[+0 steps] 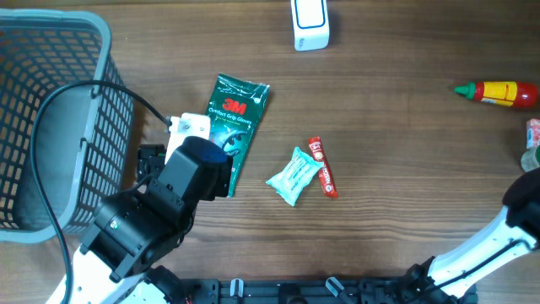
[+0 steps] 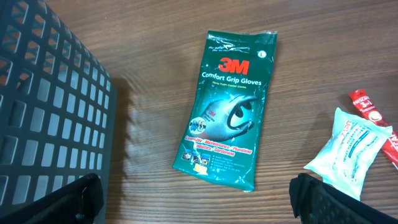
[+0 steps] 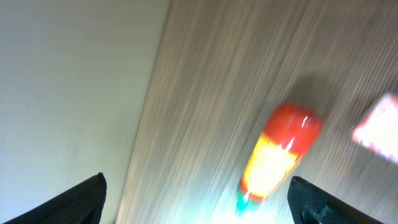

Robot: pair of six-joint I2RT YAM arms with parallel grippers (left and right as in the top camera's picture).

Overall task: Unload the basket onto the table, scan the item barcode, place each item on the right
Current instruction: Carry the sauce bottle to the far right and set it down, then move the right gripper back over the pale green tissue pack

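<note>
A teal 3M glove packet (image 1: 237, 127) (image 2: 230, 102) lies flat on the wooden table, printed side up. My left gripper (image 2: 199, 202) hangs open just short of the packet's near end, with nothing between its fingers. A white scanner (image 1: 310, 24) stands at the table's far edge. At the far right lies a red and yellow bottle (image 1: 498, 93) (image 3: 280, 155), blurred in the right wrist view. My right gripper (image 3: 199, 199) is open above it, fingers wide apart and empty. I cannot make out a barcode on any item.
A white and teal wipe pack (image 1: 294, 176) (image 2: 348, 152) and a red stick sachet (image 1: 321, 167) lie in the middle of the table. A grey mesh basket (image 1: 101, 101) (image 2: 56, 112) stands at the left, close beside my left arm. Another item (image 1: 531, 135) pokes in at the right edge.
</note>
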